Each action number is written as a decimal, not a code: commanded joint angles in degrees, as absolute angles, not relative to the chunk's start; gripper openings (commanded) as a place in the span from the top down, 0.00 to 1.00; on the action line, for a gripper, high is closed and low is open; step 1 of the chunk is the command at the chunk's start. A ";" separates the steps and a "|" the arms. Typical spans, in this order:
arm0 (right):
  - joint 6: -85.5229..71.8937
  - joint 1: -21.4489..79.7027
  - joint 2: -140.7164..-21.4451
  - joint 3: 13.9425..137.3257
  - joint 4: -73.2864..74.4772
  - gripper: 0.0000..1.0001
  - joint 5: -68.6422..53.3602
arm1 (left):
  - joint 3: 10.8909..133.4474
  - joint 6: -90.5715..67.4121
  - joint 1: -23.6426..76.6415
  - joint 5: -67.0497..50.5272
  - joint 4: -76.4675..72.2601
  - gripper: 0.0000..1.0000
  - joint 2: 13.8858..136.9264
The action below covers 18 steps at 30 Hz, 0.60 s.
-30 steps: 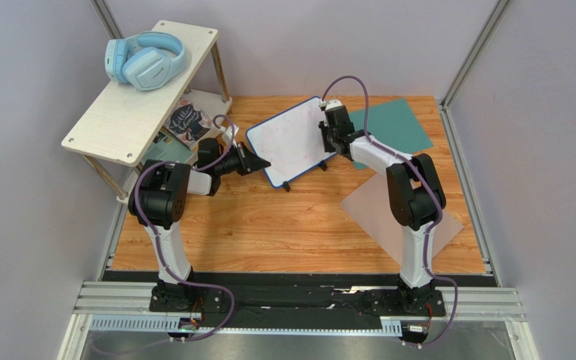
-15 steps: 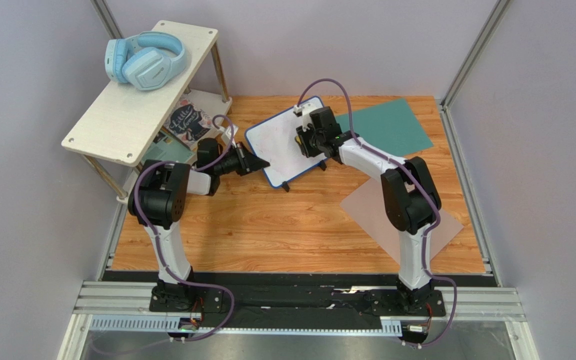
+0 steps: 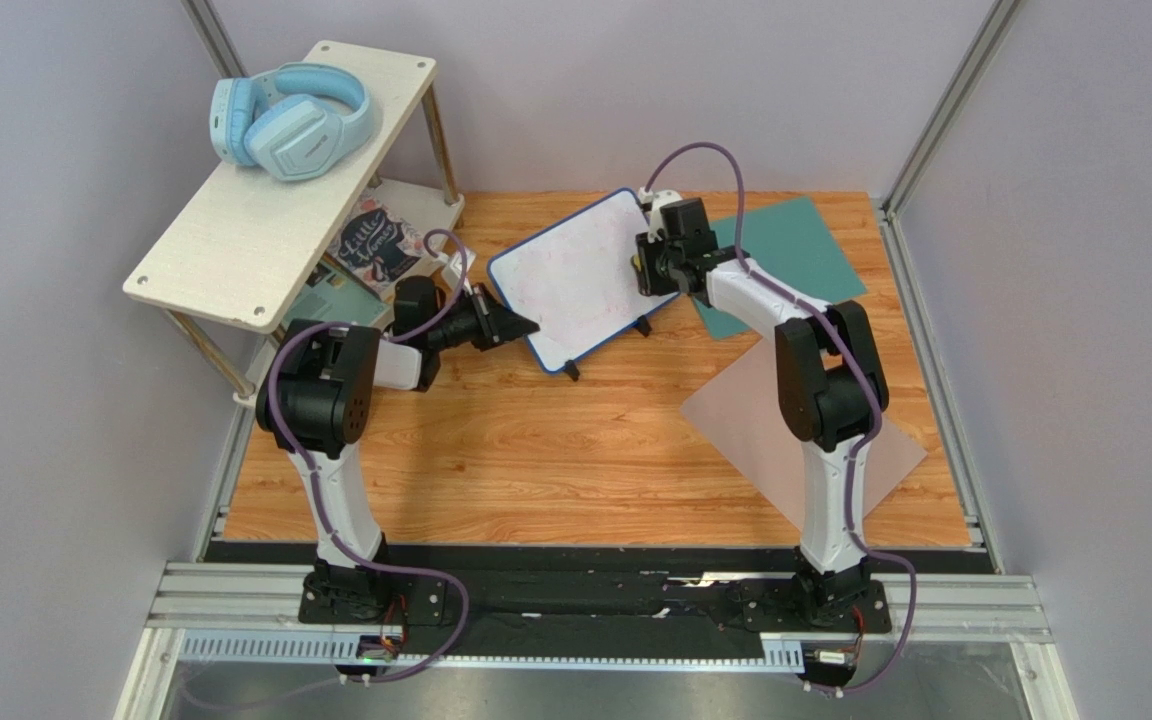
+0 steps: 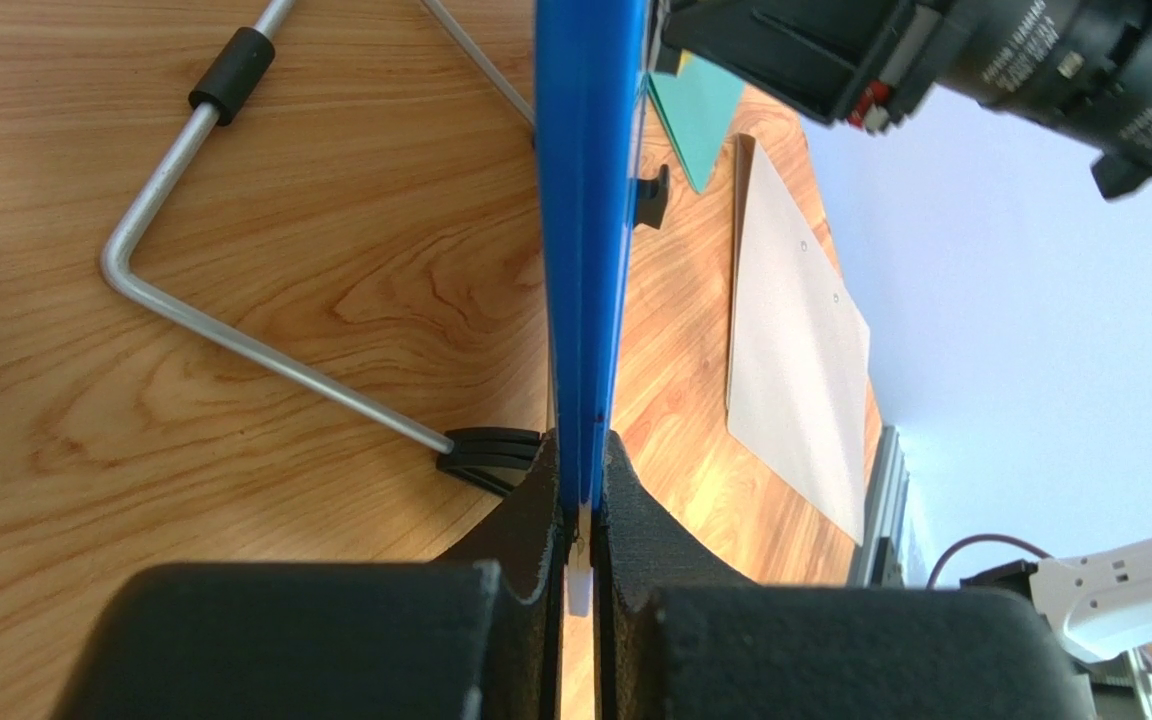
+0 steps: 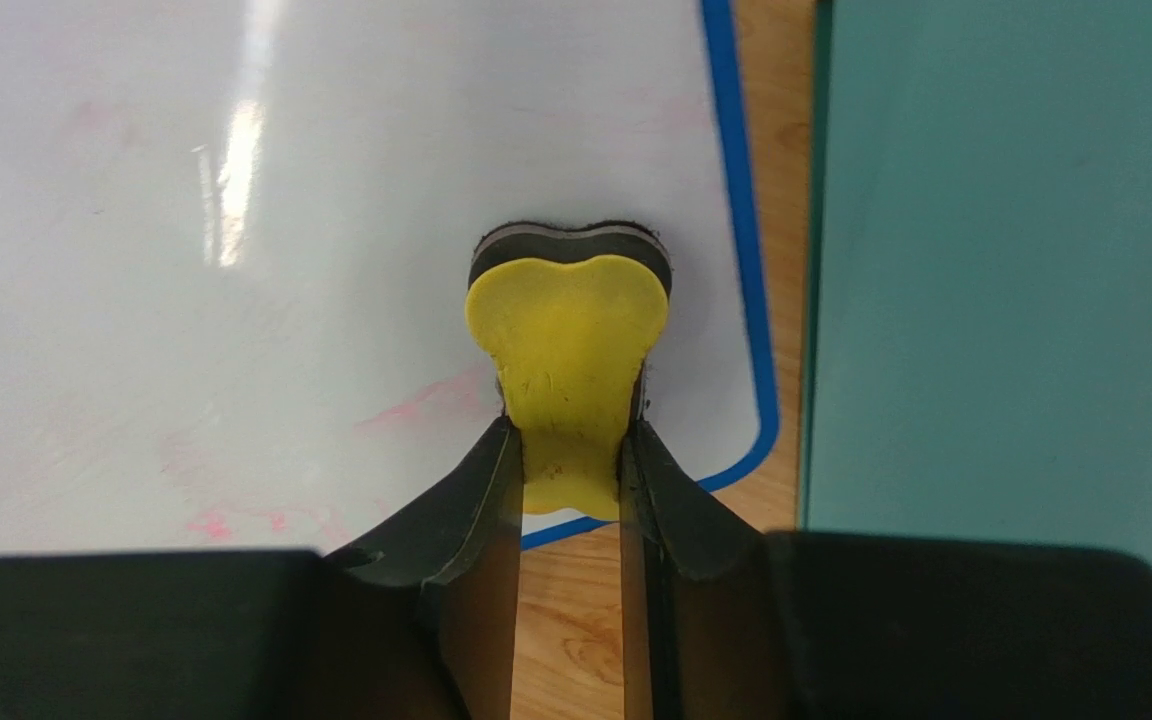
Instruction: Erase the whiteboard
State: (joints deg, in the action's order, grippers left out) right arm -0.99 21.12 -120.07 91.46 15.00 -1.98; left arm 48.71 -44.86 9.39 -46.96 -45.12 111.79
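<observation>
A wooden desk (image 3: pixel 567 450) carries a blue-framed whiteboard (image 3: pixel 575 285) near the middle of its far edge, propped at a tilt on small black feet. A teal sheet (image 3: pixel 785 248) lies flat toward the far right corner, just beside the board. The left hand (image 3: pixel 525 326) is clamped tight on the board's left frame edge. The right hand (image 3: pixel 642 270), partly closed, grips a yellow eraser (image 5: pixel 567 338) that seems pressed to the white surface near its right edge, beside faint pink smears (image 5: pixel 417 405).
</observation>
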 commanded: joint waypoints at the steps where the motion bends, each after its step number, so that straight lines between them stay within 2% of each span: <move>1: -0.70 19.95 -124.27 95.88 16.08 1.00 -0.69 | 48.78 -42.45 9.67 -47.64 -43.42 1.00 112.32; 9: -0.26 21.09 -125.77 101.34 17.14 1.00 -14.84 | 48.95 -42.45 9.76 -47.72 -43.51 1.00 112.41; 18: 2.81 27.77 -126.64 106.34 18.28 1.00 -14.95 | 48.96 -42.54 9.67 -47.90 -43.77 1.00 112.50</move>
